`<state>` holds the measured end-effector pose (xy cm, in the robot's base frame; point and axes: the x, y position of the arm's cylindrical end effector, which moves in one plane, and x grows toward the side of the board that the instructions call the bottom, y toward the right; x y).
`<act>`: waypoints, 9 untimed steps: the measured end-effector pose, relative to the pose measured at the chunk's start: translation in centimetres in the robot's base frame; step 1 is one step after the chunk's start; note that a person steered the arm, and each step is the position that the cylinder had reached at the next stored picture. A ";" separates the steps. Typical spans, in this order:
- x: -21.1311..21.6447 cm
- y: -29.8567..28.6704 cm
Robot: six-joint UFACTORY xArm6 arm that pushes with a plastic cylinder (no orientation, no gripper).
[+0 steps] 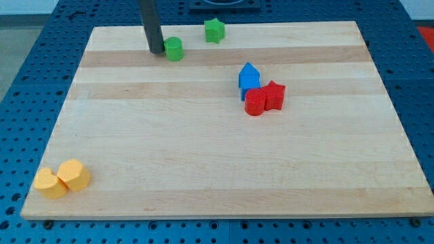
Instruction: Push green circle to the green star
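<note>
The green circle (175, 49) sits near the view's top, left of centre, on the wooden board (217, 169). The green star (214, 30) lies up and to the right of it, close to the board's top edge, with a gap between them. My tip (156, 51) rests on the board just left of the green circle, touching or almost touching its left side. The dark rod rises from the tip out of the view's top.
A blue block (249, 78) with a pointed top sits right of centre, touching a red circle (255, 103) and a red star-like block (274, 95) below it. Two yellow blocks (62, 179) lie side by side at the bottom left corner.
</note>
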<state>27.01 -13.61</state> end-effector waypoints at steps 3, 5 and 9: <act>0.9 2.2; 4.6 3.7; 3.2 6.4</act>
<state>30.20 -7.24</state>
